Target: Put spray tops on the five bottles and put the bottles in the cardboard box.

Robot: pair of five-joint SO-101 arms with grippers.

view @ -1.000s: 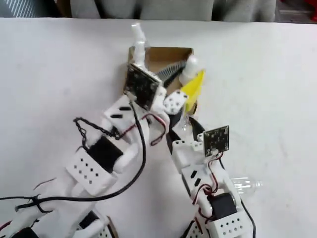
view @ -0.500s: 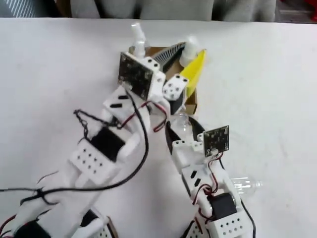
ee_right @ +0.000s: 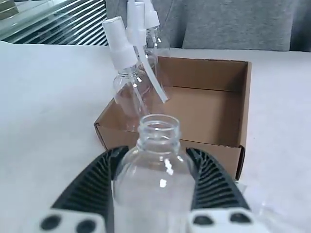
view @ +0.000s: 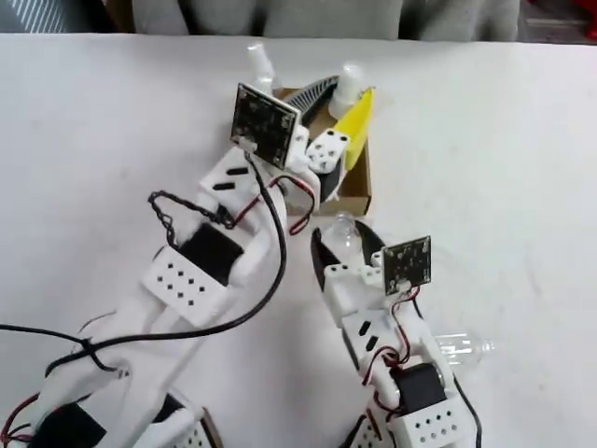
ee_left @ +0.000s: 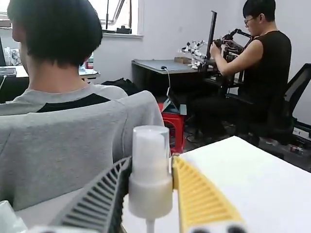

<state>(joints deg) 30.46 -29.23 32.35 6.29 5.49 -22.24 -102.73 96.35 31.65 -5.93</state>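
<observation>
Though short of done, has at least two capped bottles seemingly inside cardboard box, far-left; clamps spray top in left gripper above box; pinches uncapped bottle in right gripper just near box; leaves spare bottle lying right.

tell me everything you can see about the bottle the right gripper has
The bottle is clear and looks empty, with rounded shoulders and a short threaded neck that is open, no top fitted. It stands upright between the black ribbed fingers of the right gripper, which touch it on both sides. It is just in front of the cardboard box, apart from it. Its base is hidden.
</observation>
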